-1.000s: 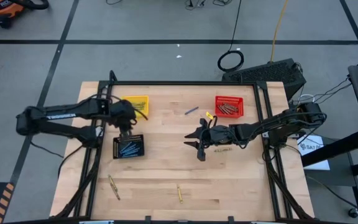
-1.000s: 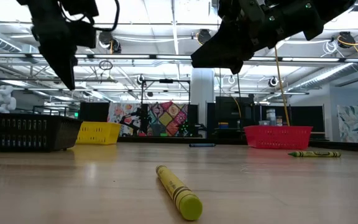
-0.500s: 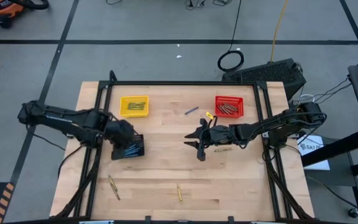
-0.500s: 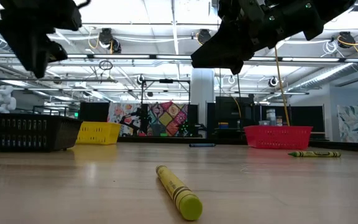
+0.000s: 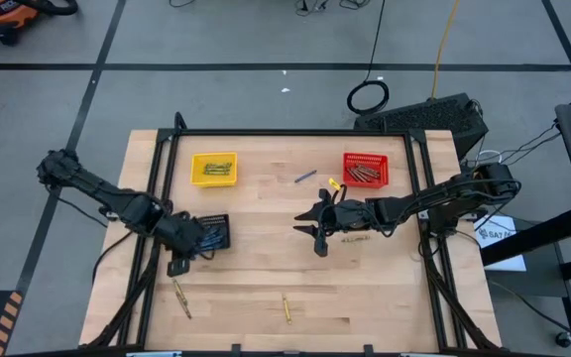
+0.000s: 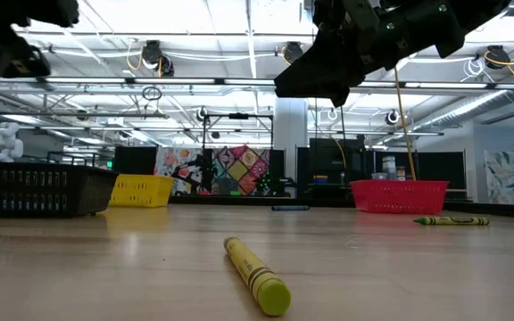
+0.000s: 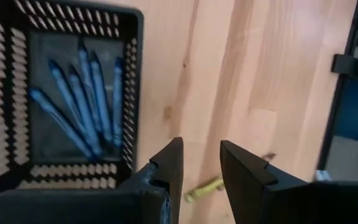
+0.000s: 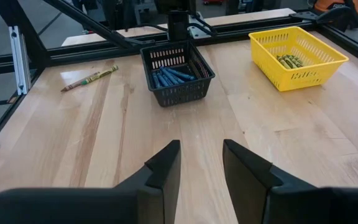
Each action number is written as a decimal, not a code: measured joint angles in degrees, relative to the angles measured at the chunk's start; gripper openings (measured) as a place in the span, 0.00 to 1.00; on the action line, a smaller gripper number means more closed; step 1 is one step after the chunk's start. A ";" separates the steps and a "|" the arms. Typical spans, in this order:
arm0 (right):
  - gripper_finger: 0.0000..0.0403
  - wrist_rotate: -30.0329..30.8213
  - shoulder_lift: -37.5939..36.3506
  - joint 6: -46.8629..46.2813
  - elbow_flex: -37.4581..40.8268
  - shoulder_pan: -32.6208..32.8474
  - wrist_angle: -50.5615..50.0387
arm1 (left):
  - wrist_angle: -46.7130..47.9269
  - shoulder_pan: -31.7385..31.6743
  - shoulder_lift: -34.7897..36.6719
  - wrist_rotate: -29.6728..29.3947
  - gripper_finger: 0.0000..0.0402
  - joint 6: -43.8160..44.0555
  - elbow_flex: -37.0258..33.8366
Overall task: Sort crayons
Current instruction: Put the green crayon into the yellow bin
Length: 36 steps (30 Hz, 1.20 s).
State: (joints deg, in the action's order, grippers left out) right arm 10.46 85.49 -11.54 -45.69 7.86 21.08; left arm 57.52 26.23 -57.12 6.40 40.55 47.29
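Since a second ago the left gripper has swung from beside the yellow basket, across the black basket, to that basket's near left corner, close to the table's left edge; its fingers stand parted with nothing between them. A yellow crayon lies just ahead of it on bare wood, and blue crayons fill the black basket beside it. The right gripper has not moved: it hangs over the table's middle, released and empty, with a crayon on the board just to the near side of its wrist. Beyond it lie a blue crayon and the red basket; another yellow crayon rests near the front edge.
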 joint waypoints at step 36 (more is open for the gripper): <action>0.27 0.22 0.00 -8.80 0.00 0.04 -11.87 | -5.08 21.32 -14.36 -4.58 0.26 84.22 0.02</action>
State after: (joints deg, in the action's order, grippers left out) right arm 10.68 85.49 -20.34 -45.69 7.90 9.21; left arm 52.44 47.55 -71.48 1.83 124.78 47.31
